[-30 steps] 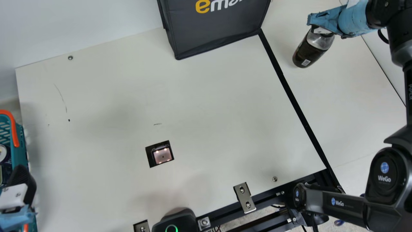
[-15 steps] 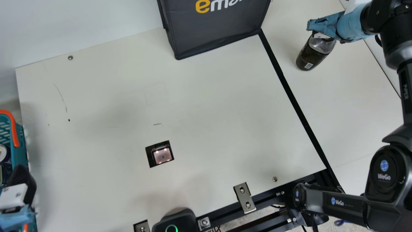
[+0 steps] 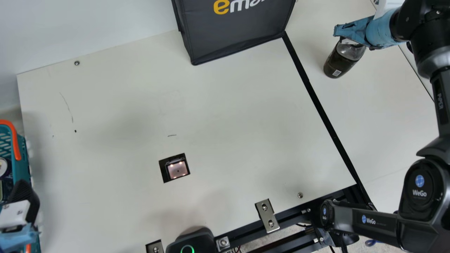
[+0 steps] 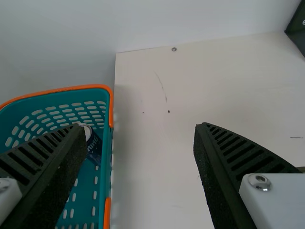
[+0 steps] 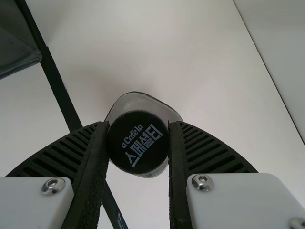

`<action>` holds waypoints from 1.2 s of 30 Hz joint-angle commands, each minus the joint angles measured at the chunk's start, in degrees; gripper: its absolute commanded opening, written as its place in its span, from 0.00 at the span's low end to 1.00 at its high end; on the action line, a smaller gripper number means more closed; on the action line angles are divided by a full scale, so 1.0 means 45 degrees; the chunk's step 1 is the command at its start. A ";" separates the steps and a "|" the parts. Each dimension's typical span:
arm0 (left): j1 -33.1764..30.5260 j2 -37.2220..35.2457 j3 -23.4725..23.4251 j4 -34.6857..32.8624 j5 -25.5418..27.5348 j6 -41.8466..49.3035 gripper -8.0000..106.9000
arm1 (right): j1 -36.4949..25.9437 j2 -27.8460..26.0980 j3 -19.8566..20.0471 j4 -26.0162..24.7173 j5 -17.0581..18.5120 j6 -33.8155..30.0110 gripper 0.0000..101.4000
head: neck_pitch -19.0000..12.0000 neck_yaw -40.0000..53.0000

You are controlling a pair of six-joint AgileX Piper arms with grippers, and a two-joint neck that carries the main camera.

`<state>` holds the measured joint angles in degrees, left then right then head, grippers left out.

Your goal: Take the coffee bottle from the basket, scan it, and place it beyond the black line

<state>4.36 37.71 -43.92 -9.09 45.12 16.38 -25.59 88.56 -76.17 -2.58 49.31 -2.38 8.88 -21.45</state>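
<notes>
Table [image 3: 123, 123] is spreading pale under everything; clock directions as in main view. Coffee bottle [image 3: 340, 61] is sitting beyond the black line [image 3: 316, 98], which is running past at its 9 o'clock. Long axis is pointing cap to 1, base to 7 o'clock; whether the base is touching the table, I am not managing to tell. Right pincer [image 5: 138, 124], the nearer, is clamping the cap from both sides, the body extending toward 7 o'clock from it. Scanner [image 3: 177, 169] is lying at the bottle's 8 o'clock; left pincer [image 4: 139, 128], far off beside the basket [image 3: 23, 154], is gaping unloaded. Judgement: release is depending on the base being seated flat.
</notes>
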 commanded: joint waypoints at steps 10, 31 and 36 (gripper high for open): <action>0.0000 0.0000 0.0000 0.0000 0.0000 0.0000 0.85 | -0.0116 -0.0078 0.0116 0.0110 -0.0052 -0.0161 0.66 | -0.0212 -0.0030; 0.0000 0.0000 0.0000 0.0000 0.0000 0.0000 0.85 | 0.0079 -0.0435 -0.0873 0.1218 0.0697 -0.0895 0.90 | -0.0212 -0.0030; 0.0000 0.0000 0.0000 0.0000 0.0000 0.0000 0.85 | 0.0496 -0.0773 -0.0899 0.1404 0.0803 -0.1025 0.90 | -0.0212 -0.0030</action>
<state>4.36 37.71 -43.92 -9.09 45.12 16.38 -23.68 85.23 -80.31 3.52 52.92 -6.97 8.88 -21.45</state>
